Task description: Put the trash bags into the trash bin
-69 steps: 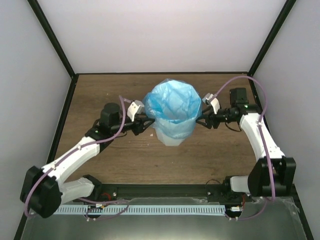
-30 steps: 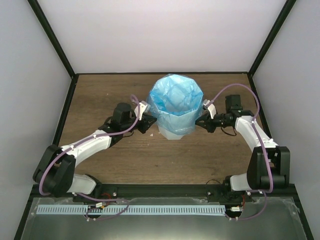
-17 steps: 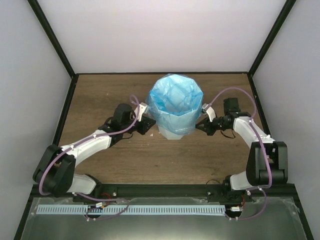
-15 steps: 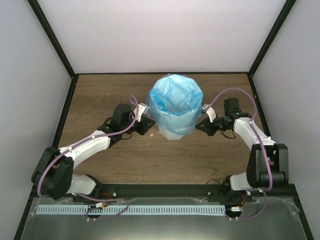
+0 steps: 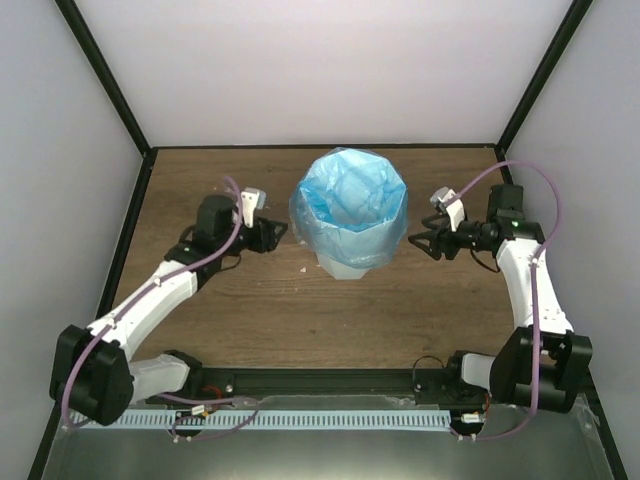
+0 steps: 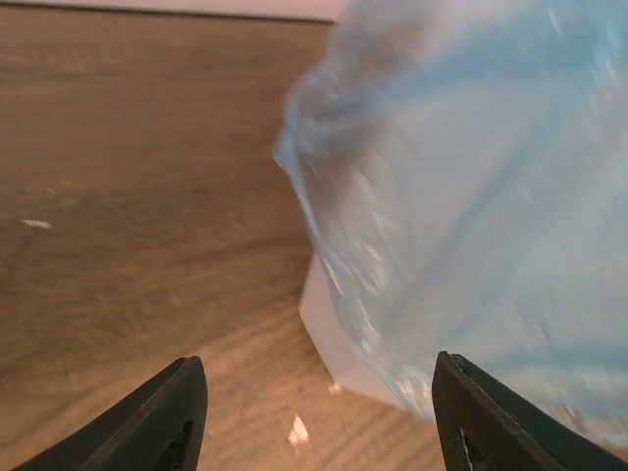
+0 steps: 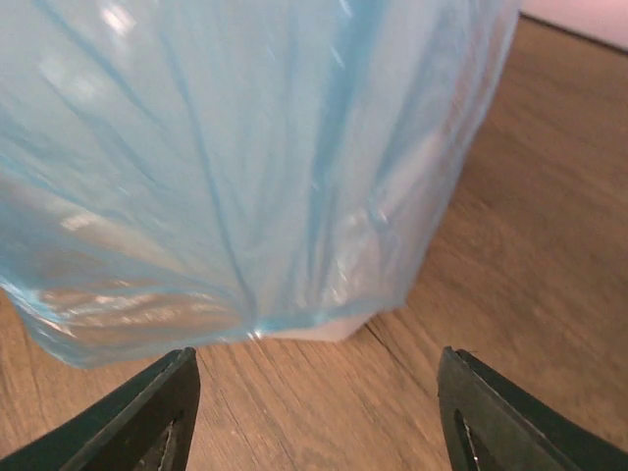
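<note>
We see the trash bin [image 5: 341, 271] upright at the middle of the bench [image 5: 200, 190], a bit toward the far side. The trash bag [image 5: 348, 212] is already in it as a liner: light-blue film opened inside, folded out over the rim and hanging down the outer wall, wrinkly and glossy. Only the white base of the bin shows under the bag's hem. The left claw [image 5: 274, 233] hovers well above the bench just left of the bin, pointing right at it, fingers spread wide with nothing between them. The right claw [image 5: 417, 243] is just right of the bin, pointing left, also wide and holding nothing. In both wrist views the bag hangs ahead of the fingertips, with bare wood between them and the bin's base, so neither claw grips the film. The left wrist view shows a few white flecks [image 6: 297, 430] on the wood near the bin's base.
</note>
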You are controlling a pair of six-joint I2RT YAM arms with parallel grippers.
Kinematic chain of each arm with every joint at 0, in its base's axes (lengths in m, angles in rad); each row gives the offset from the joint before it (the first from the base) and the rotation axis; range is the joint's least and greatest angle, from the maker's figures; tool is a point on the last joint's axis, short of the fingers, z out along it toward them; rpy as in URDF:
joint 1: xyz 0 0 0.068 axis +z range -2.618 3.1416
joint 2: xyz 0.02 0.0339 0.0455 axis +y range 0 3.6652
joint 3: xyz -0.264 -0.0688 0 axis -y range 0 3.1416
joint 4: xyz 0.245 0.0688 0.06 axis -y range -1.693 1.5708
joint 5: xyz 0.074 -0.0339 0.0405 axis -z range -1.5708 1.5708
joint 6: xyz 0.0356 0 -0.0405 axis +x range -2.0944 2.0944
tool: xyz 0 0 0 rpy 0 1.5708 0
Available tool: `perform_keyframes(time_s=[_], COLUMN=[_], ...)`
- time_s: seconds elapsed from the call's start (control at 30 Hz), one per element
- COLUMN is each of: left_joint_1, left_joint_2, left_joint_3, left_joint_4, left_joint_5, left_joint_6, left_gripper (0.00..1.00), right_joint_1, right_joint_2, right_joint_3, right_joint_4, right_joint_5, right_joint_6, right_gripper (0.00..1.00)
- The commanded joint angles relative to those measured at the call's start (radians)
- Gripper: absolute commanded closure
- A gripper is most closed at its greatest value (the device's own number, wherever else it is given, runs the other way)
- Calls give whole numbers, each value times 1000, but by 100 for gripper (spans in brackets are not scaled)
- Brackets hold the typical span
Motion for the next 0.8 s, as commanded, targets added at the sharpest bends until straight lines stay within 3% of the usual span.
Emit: perform_keyframes(time_s=[0.0,0.2,0.47,0.53,0.77], left_joint_1=[74,162,125,112,92], left_joint_2=[84,257,457,481,517], left_joint_3=[103,140,172,163,131], left_joint_4=[77,365,715,810,924], left_joint_5=[18,207,377,406,413], left_joint_6=[-131,-458,-731,-793,-874], left_gripper=[33,30,39,45,87], right_joint_1=[16,91,129,131,134], right_joint_2=[23,97,145,141,149], right_joint_3=[81,114,102,93,84], right_joint_4=[-46,12,31,44,74], right_joint_5=[-169,-171,-177,-181,-177], right_joint_6=[-29,19,21,28,61], right_gripper=[31,37,67,72,91])
